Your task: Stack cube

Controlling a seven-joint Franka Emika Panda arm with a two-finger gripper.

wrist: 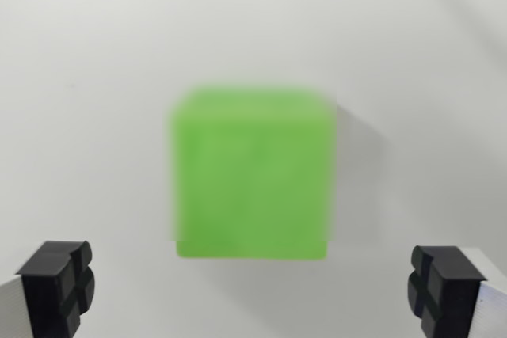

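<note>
- A green cube [252,173] sits at mid-frame on a plain white table [87,77], its outline blurred.
- A soft shadow falls to the cube's right.
- The gripper [252,286] hangs over it, fingers spread wide apart.
- One black pad [57,284] shows at lower left, the other at lower right; neither touches the cube.

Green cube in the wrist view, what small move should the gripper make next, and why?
Probably lower straight down over the green cube. The gripper is open, its fingertips spread wider than the cube, which sits centred between them on the white table, untouched. The cube is blurred, so height is hard to judge.
</note>
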